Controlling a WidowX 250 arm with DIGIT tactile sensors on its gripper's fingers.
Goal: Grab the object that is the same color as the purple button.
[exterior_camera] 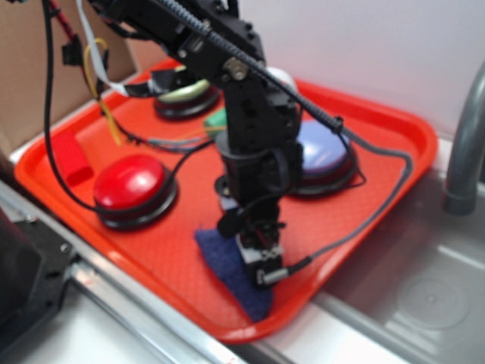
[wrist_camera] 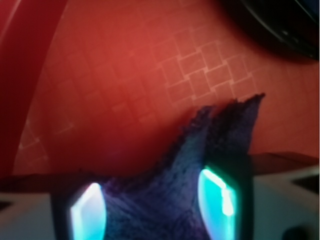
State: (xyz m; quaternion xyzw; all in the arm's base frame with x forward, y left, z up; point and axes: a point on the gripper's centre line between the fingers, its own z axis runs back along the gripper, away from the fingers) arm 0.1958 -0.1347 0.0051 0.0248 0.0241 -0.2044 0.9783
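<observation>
The dark purple-blue fuzzy rag (exterior_camera: 227, 265) lies on the red tray (exterior_camera: 409, 129) near its front edge. My gripper (exterior_camera: 261, 269) is straight down on the rag's right part. In the wrist view the rag (wrist_camera: 200, 165) is bunched up between my two fingers (wrist_camera: 87, 215) and fills the gap at my gripper (wrist_camera: 155, 210), which is shut on it, low over the tray. The purple button (exterior_camera: 322, 148), with a pale lavender dome on a black base, sits behind the arm at the tray's right middle.
A red-domed button (exterior_camera: 129, 182) sits at the left, and a light green button (exterior_camera: 186, 91) at the back. A red block (exterior_camera: 68, 155) lies far left. A green object (exterior_camera: 216, 120) is behind the arm. A grey pipe (exterior_camera: 466, 152) stands right of the tray.
</observation>
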